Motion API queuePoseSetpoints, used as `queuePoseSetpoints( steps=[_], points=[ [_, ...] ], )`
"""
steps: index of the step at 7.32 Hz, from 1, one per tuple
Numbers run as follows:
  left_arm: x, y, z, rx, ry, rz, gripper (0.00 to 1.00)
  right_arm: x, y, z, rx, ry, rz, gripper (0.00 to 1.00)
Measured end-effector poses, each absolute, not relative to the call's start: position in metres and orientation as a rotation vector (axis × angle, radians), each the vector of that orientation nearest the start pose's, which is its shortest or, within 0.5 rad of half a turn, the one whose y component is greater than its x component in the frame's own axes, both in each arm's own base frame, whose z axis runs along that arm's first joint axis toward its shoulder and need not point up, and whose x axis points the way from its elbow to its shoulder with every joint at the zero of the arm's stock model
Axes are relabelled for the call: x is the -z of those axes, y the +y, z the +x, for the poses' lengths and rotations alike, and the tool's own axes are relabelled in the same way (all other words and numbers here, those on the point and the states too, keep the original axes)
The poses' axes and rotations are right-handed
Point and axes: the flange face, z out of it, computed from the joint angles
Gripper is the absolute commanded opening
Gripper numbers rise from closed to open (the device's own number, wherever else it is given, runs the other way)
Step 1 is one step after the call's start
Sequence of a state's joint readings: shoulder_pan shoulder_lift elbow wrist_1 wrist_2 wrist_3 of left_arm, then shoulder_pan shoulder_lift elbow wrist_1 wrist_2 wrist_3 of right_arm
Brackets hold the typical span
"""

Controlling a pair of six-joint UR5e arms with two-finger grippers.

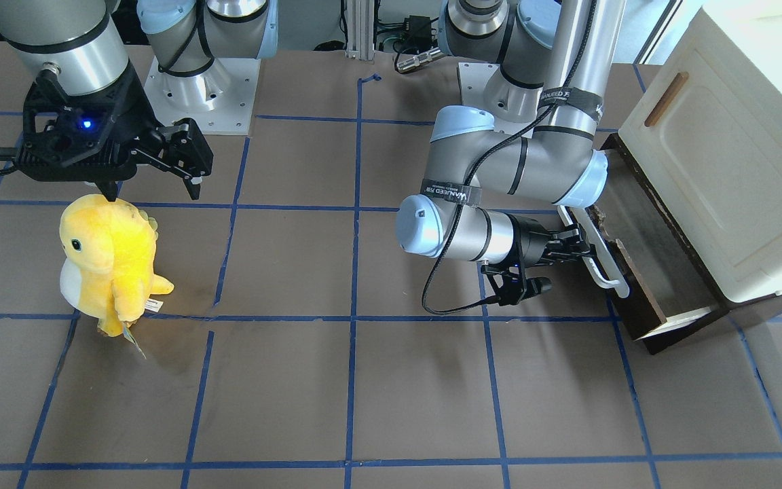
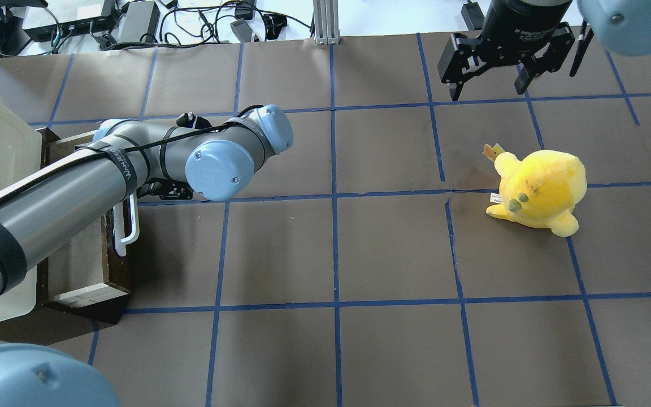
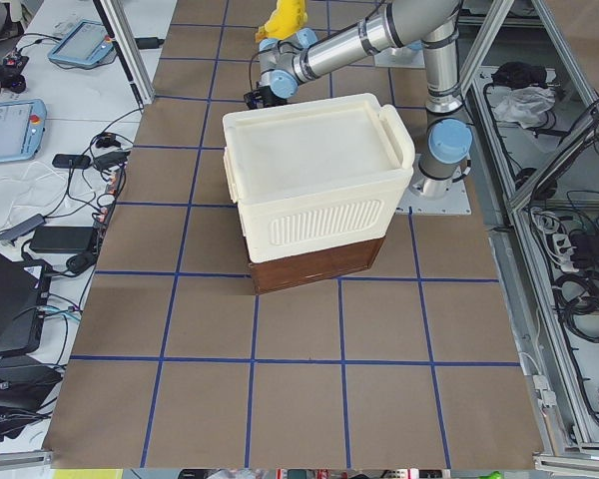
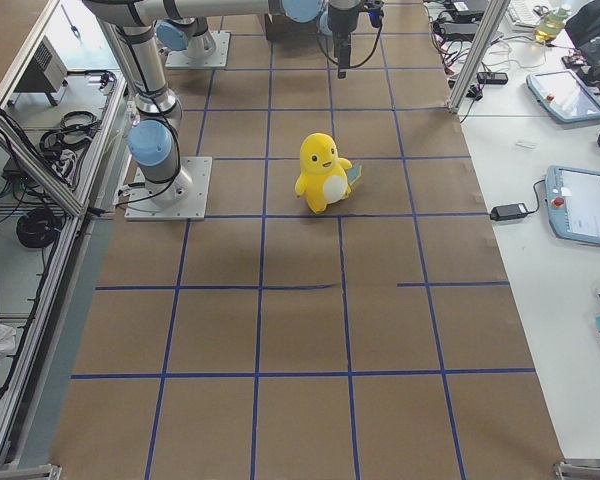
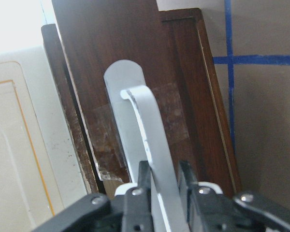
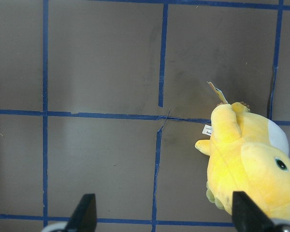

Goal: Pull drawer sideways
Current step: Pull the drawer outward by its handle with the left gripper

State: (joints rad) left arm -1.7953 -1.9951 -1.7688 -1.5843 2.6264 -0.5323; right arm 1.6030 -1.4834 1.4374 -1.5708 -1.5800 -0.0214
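Observation:
The drawer has a dark brown front and a long white bar handle. It stands partly pulled out from under the cream-white cabinet, and its pale-edged tray shows in the overhead view. My left gripper is shut on the handle near its middle. The left wrist view shows the gripper with both fingers clamped on the white bar in front of the brown drawer front. My right gripper is open and empty, above a yellow plush.
A yellow plush toy stands on the brown mat on my right side, also in the overhead view and the right wrist view. The cabinet sits at the table's left end. Blue tape lines grid the mat.

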Motion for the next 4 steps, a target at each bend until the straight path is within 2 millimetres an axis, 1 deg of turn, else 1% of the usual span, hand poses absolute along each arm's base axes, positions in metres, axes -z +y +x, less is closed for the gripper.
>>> queuePoseSetpoints(
  steps=[4],
  points=[
    [-0.2224, -0.5193, -0.1700, -0.179, 2.003, 0.061, 0.30, -0.5090, -0.5285, 0.1495, 0.073, 3.149, -0.085, 1.00]
  ],
)
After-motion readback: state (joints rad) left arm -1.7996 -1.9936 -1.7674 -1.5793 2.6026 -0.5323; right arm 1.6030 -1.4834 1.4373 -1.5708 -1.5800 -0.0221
